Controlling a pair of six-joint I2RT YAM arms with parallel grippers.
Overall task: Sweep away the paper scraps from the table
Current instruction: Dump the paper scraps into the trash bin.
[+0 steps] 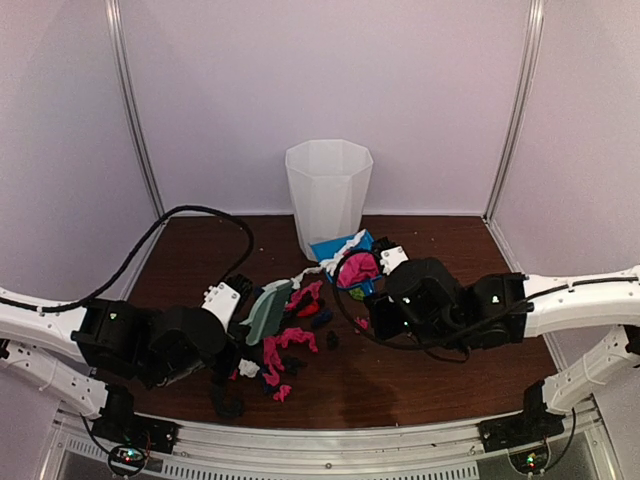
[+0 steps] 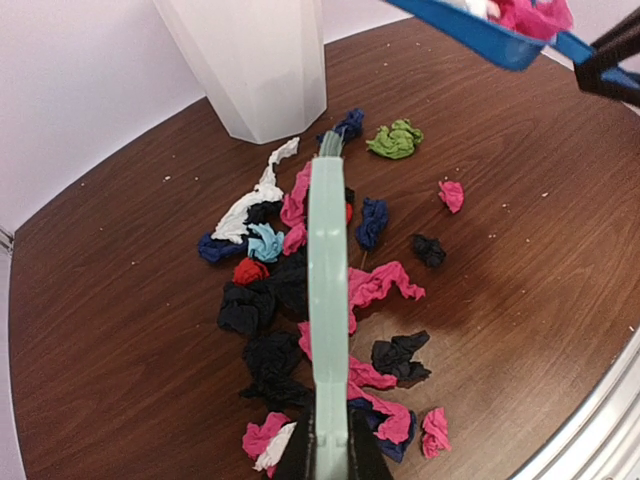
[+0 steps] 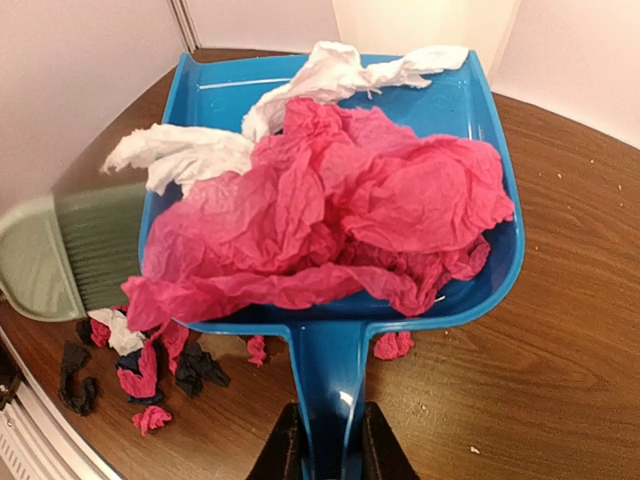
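Paper scraps [image 2: 385, 285] in pink, black, navy, white, red and green lie spread over the table [image 1: 440, 380], in a patch [image 1: 290, 345] between the arms. My left gripper [image 2: 330, 455] is shut on the handle of a mint-green hand brush [image 2: 328, 300], which reaches out over the scraps. My right gripper [image 3: 328, 445] is shut on the handle of a blue dustpan [image 3: 480, 120]. The pan is held above the table near the bin, with a big pink wad [image 3: 340, 210] and white paper [image 3: 320, 75] in it. More scraps [image 3: 150, 370] lie under its lip.
A white faceted waste bin [image 1: 327, 195] stands at the back middle, just behind the dustpan [image 1: 335, 248]. White booth walls close off the back and sides. A metal rail [image 1: 330, 440] runs along the front edge. A black cable [image 1: 190, 215] loops over the left part of the table.
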